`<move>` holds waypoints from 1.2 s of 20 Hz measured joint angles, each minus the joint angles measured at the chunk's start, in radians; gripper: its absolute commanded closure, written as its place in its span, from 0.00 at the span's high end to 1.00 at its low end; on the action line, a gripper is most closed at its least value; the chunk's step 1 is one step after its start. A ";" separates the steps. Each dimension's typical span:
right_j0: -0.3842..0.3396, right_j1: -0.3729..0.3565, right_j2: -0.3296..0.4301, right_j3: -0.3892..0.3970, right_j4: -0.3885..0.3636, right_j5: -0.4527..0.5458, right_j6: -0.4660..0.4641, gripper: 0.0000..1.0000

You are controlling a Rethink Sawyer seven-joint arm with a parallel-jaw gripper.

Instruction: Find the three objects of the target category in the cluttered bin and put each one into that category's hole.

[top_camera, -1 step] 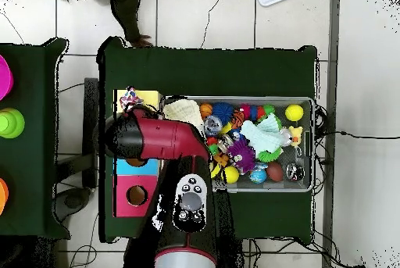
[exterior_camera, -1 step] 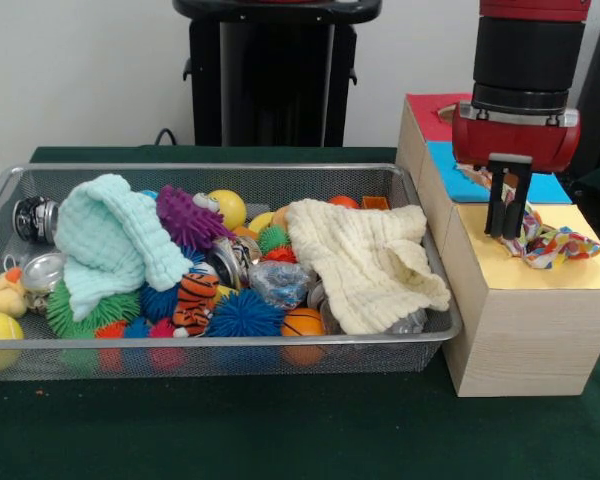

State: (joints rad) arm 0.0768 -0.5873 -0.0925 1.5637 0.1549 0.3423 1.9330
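hovering gripper [exterior_camera, -1 step: 508, 222] above yellow box top [exterior_camera, -1 step: 580, 268]

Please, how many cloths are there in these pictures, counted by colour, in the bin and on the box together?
Mint green cloth, in the bin: 1
Cream cloth, in the bin: 1
Patterned cloth, on the yellow top of the box: 1
Total: 3
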 measured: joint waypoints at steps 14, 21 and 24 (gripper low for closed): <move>0.004 0.014 0.012 0.009 0.012 -0.015 0.000 0.00; 0.022 0.016 0.012 0.009 0.019 -0.015 0.000 0.00; 0.029 0.017 0.013 0.009 0.022 -0.015 0.000 0.00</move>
State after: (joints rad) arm 0.1054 -0.5701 -0.0799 1.5727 0.1772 0.3272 1.9330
